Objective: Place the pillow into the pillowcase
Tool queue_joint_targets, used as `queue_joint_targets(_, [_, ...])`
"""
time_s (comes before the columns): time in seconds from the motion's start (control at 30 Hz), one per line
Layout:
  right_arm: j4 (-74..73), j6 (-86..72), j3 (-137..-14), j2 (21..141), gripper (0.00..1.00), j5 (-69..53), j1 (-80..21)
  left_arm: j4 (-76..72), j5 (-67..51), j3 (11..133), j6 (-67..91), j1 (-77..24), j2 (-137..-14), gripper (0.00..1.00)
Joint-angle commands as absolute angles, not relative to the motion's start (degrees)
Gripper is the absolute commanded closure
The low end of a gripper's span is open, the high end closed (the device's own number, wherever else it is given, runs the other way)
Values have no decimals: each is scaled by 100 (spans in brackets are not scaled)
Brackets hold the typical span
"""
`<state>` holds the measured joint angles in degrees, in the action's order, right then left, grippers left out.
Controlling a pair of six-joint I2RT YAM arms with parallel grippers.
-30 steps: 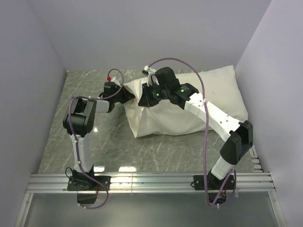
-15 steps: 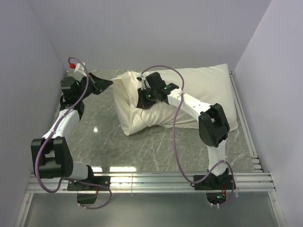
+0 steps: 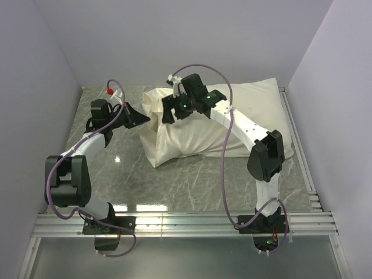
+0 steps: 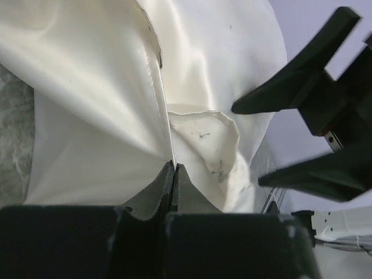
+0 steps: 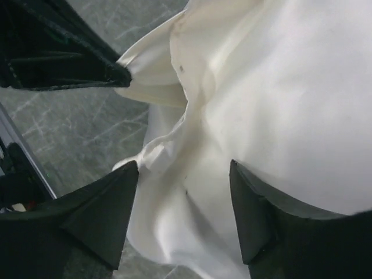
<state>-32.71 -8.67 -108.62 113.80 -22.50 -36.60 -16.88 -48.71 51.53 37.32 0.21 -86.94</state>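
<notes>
Pillow: sitting nearly inside pillowcase, centre to upper right on worktop. Pinching hem tight with left tool; hovering right tool agape, empty. Next, likely: tucking exposed corner in.

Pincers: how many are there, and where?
2. The left pincer is shut on the pillowcase's left edge; the right pincer stands open above that same end. None seems hidden.

Bright, even overhead lighting
Small glare spots on the table; soft shadows; wrist views slightly blurred up close
</notes>
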Motion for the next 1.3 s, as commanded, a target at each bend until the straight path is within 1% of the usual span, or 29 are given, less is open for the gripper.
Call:
queue_joint_targets(0.0, [-4488,872,-10918,10751,9,-2015,-4243,-1188,-5395,5229,3270,35,-8473,100])
queue_joint_targets(0.07, [-4448,1448,-10427,10243,6,-1671,-4516,-776,-5545,5247,3069,88,-8446,100])
queue_joint_targets(0.1, [-4004,1964,-9676,10013,6,-1566,-4674,-686,-5572,5221,3024,192,-8438,100])
queue_joint_targets(0.17, [-3509,2310,-9029,9504,6,-1372,-4868,-502,-5529,5203,2813,342,-8429,99])
queue_joint_targets(0.23, [-3191,2654,-8675,9466,6,-881,-5201,-282,-5476,5212,2612,632,-8490,99])
queue_joint_targets(0.27, [-3173,2637,-8710,9701,5,-574,-5299,-177,-5328,5247,2515,711,-8516,99])
queue_joint_targets(0.33, [-3514,2156,-9261,10166,5,-73,-5344,165,-5064,5344,2217,835,-8552,100])
queue_joint_targets(0.37, [-3698,1884,-9533,10682,4,-9,-5335,202,-4975,5352,2163,861,-8552,100])
queue_joint_targets(0.4, [-4083,1341,-10128,10931,3,-9,-5318,289,-4705,5344,2101,870,-8543,100])
queue_joint_targets(0.47, [-4446,750,-10711,11519,3,53,-5177,351,-4597,5361,1969,870,-8622,100])
queue_joint_targets(0.5, [-4613,216,-11166,11670,3,18,-5107,386,-4510,5379,1960,879,-8657,100])
queue_joint_targets(0.57, [-4554,9,-11364,11856,2,122,-5124,378,-4474,5353,1978,888,-8762,100])
queue_joint_targets(0.6, [-4387,-148,-11303,11891,2,184,-5159,343,-4395,5300,1995,888,-8771,100])
queue_joint_targets(0.7, [-4518,-88,-11207,12225,1,473,-5203,299,-4237,5247,1908,949,-8815,100])
queue_joint_targets(0.73, [-4535,-70,-11110,12365,10,588,-5160,281,-4254,5238,1855,1001,-8850,100])
queue_joint_targets(0.8, [-4562,-132,-10856,12419,23,606,-4932,290,-4315,5247,1593,1115,-8868,100])
queue_joint_targets(0.83, [-4535,-149,-10776,12402,40,563,-4852,264,-4429,5221,1460,1151,-8877,100])
queue_joint_targets(0.93, [-4570,-97,-10714,12428,78,282,-4676,237,-4841,5212,662,1257,-8938,99])
queue_joint_targets(0.97, [-4631,-97,-10801,12428,100,142,-4641,272,-5217,5229,381,1274,-8982,97])
queue_joint_targets(1.0, [-4614,-79,-10802,12402,100,-199,-4597,603,-5403,5351,-379,1266,-9035,91])
queue_joint_targets(1.03, [-4614,-53,-10819,12349,100,-376,-4527,815,-5571,5448,-726,1283,-9148,86])
queue_joint_targets(1.07, [-4649,-53,-10854,12314,100,-569,-4483,1078,-6060,5675,-1156,1309,-9202,81])
queue_joint_targets(1.1, [-4623,-79,-10828,12261,100,-702,-4439,1768,-6204,5800,-2048,1318,-9246,68])
queue_joint_targets(1.17, [-4475,-70,-10688,12068,100,-1263,-4298,2326,-6441,5976,-2887,1327,-9246,57])
queue_joint_targets(1.2, [-4378,-105,-10600,11980,100,-1448,-4246,2608,-6582,6090,-3840,1310,-9237,52])
queue_joint_targets(1.23, [-4333,-114,-10539,11849,100,-1729,-4219,3193,-6661,6134,-4354,1318,-9203,44])
queue_joint_targets(1.27, [-4237,-88,-10434,11787,100,-1897,-4158,3460,-6706,6213,-4873,1310,-9185,41])
